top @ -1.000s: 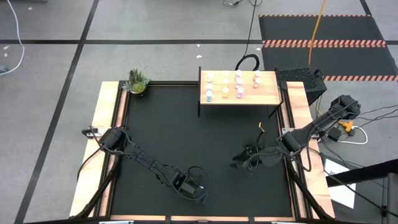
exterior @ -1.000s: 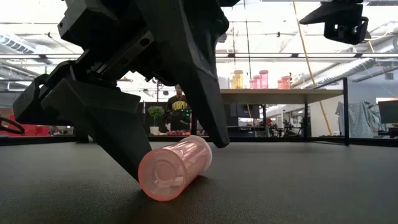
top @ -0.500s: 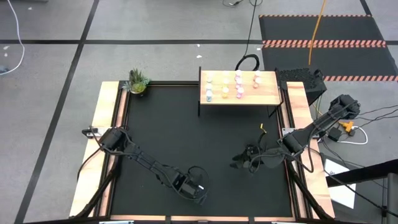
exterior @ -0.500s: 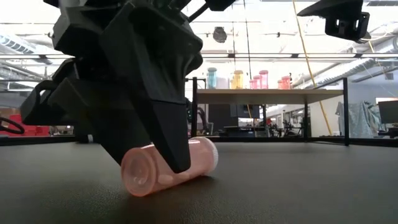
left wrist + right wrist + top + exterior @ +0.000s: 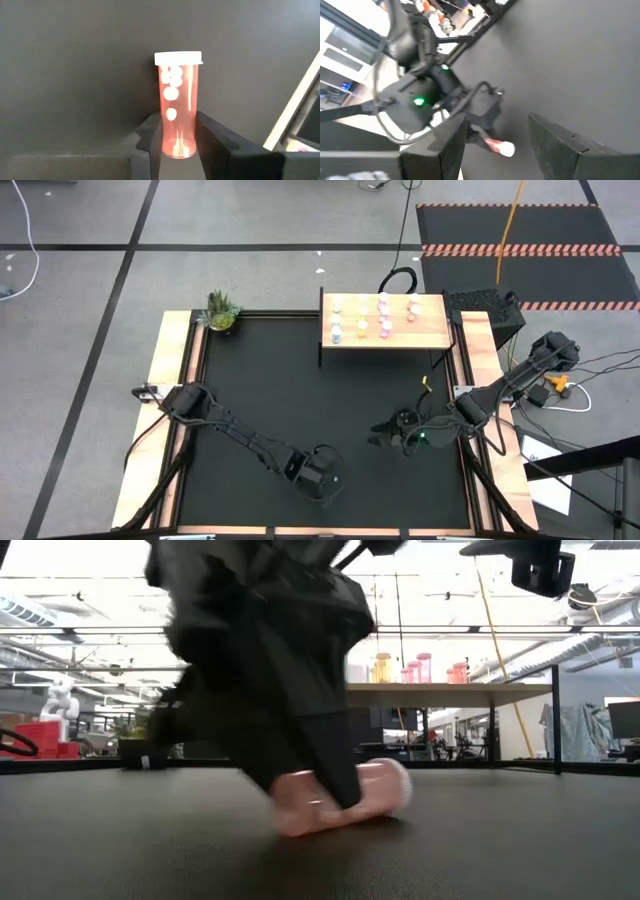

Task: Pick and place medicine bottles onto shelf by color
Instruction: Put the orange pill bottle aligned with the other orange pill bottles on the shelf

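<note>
Pink and see-through, lying on its side on the black table [image 5: 250, 380]: one medicine bottle [image 5: 177, 107], white cap pointing away from the wrist, pale round pills loose inside. Clamped low on its body between the two dark fingers [image 5: 215, 137] of the left gripper [image 5: 177, 145], one at each side wall, touching the plastic. Gripped near the base rather than near the cap, probably so the capped end stays free and the bottle can be stood upright later. Seen in the low view as a blurred pink cylinder [image 5: 345, 802] under the dark bulk of the arm, resting on the tabletop, not clearly lifted.

Far across the table from that bottle, at the back edge: the shelf [image 5: 385, 338], a pale wood slab on thin dark legs, with other small bottles [image 5: 384, 318] standing in rows on top, pinks grouped together, a yellowish and a teal one among them; exact sorting too small to judge.

To the right of the bottle, nearer the table's right rail: the right gripper [image 5: 495, 132], fingers spread apart, holding nothing, waiting. In the back left corner, far from the bottle, a small green potted plant [image 5: 221, 310].

Smooth rigid plastic, round and likely to roll if let go sideways; matte, slightly grainy table surface.
</note>
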Robot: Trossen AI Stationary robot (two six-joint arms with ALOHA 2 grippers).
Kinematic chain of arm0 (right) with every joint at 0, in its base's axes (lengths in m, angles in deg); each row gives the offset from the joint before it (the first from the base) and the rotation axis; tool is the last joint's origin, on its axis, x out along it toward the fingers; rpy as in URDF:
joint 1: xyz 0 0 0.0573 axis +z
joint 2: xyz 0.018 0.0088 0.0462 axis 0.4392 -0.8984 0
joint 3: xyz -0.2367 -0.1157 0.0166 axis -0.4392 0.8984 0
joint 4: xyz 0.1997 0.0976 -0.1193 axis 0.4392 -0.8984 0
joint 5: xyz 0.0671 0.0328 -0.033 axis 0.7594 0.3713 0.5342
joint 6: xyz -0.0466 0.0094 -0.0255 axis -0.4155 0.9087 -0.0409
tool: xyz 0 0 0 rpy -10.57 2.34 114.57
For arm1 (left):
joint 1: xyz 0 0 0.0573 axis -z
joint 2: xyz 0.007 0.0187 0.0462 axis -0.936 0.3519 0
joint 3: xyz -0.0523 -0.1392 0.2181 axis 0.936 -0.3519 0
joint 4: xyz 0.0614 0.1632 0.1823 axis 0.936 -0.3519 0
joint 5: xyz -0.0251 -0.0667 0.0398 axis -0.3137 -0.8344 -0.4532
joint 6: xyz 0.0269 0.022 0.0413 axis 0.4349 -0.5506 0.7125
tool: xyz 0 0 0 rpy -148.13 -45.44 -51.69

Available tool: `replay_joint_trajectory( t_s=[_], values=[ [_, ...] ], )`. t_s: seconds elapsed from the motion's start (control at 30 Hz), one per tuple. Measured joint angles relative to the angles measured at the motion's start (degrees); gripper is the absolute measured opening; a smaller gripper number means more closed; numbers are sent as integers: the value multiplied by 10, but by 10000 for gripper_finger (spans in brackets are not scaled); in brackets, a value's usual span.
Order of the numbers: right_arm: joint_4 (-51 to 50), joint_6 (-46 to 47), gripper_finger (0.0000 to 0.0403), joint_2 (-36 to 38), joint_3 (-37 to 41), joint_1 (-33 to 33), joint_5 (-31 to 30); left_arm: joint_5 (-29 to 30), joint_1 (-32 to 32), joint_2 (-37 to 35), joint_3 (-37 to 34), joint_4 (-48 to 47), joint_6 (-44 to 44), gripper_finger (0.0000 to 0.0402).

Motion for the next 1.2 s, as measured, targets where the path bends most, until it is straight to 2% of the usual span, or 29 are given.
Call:
replay_joint_trajectory(
  t_s=[0.23,0.4,0.5,0.6,0.73,0.83,0.93,1.03,1.2],
  values=[
    [8,-43,201,32,0,0,-16,37,-43,-31,-3,-1,63,100],
    [-9,-88,201,85,0,-7,-57,44,-80,-102,-2,6,133,102],
    [-1,-128,201,125,0,-12,-64,66,-101,-155,-2,16,205,103],
    [26,-172,201,163,0,-19,-64,74,-113,-214,-1,73,318,103],
    [137,-336,201,186,0,-23,-59,68,-123,-264,0,175,502,103],
    [243,-475,201,174,0,-22,-46,67,-132,-278,0,246,595,103],
    [331,-578,201,148,-1,-22,-20,51,-145,-280,0,280,631,104],
    [358,-640,201,126,-1,-24,-17,41,-159,-280,0,279,635,104],
    [341,-621,201,116,-1,-47,-29,33,-174,-280,0,280,649,104]
  ],
)
